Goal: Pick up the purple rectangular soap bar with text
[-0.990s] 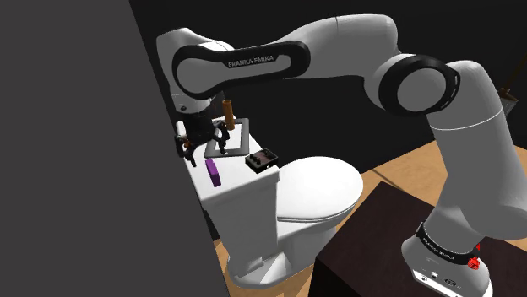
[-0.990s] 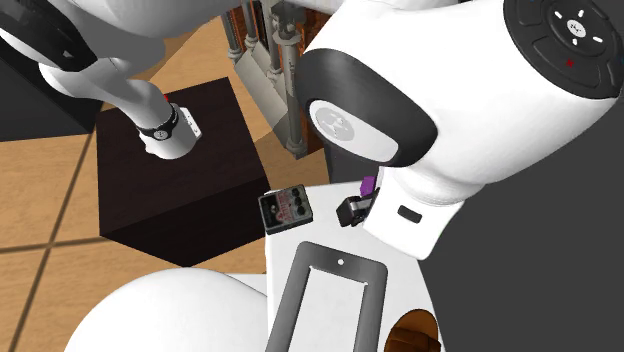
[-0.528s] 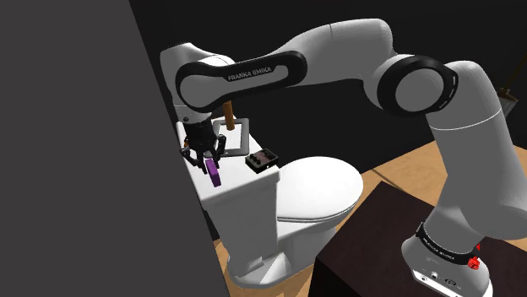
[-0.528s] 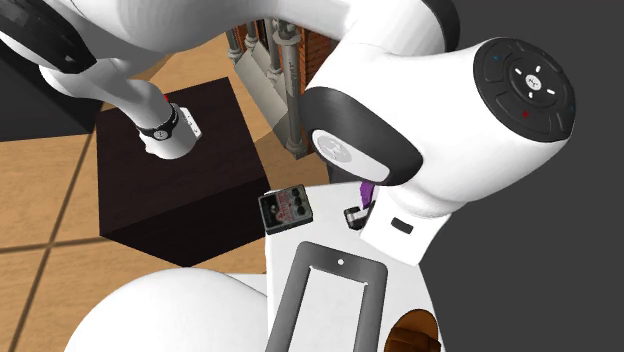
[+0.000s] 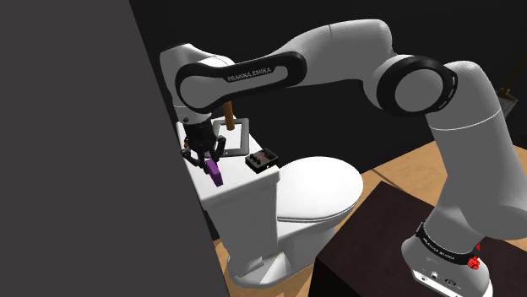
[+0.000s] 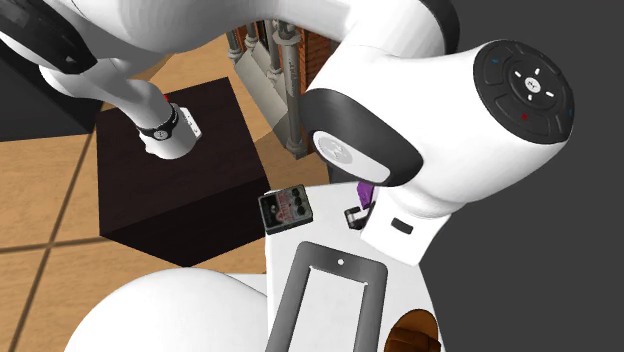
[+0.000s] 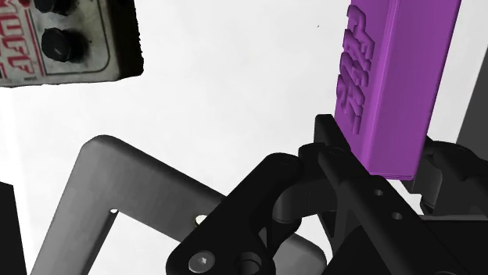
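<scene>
Arm (image 5: 338, 51) was reached over toilet (image 5: 317, 190); tank lid (image 5: 237, 175) was seen bearing grey frame (image 6: 292, 290), knobbed box (image 6: 285, 210) and purple soap (image 7: 395, 86); soap was placed at lid's end toward shoulder view's left; soap's near end was pinched between gripper (image 7: 385, 142) fingers (image 7: 335, 137); whether soap was clear of lid could not be told. Lift was judged step in hand: squeeze to be held firm; rise to be made straight, slow, away from frame and box; slip was risked by end-on hold.

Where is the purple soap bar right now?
Shoulder view: the purple soap bar is clasped in the pincer over the white toilet tank lid, left of the small knobbed box in that view.
</scene>
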Available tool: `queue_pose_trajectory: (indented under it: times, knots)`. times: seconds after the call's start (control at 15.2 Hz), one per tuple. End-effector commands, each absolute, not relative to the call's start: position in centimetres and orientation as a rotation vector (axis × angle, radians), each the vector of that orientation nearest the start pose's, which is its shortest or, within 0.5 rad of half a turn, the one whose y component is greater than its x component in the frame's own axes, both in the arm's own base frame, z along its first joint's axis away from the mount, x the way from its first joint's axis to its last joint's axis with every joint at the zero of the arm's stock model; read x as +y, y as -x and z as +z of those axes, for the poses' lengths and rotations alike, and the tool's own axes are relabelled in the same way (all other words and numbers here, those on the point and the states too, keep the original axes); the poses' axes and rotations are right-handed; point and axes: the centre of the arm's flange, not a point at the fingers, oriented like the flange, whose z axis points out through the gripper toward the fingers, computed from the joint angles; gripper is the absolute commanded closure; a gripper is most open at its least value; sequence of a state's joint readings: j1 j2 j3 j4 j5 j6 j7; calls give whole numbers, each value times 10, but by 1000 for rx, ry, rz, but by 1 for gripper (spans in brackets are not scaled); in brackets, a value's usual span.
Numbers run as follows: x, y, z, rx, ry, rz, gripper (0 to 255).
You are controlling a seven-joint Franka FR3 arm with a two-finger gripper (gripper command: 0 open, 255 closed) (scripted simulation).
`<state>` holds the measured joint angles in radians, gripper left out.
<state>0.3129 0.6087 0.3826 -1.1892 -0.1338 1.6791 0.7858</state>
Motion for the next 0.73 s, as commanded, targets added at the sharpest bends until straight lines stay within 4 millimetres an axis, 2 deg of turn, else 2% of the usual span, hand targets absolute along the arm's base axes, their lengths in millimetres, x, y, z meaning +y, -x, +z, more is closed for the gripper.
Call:
queue_pose_trajectory:
  times: [0.0,0.66]
  knots:
    - [391,-597,446,194,3120,183,255]
    - [391,-597,499,194,3120,183,255]
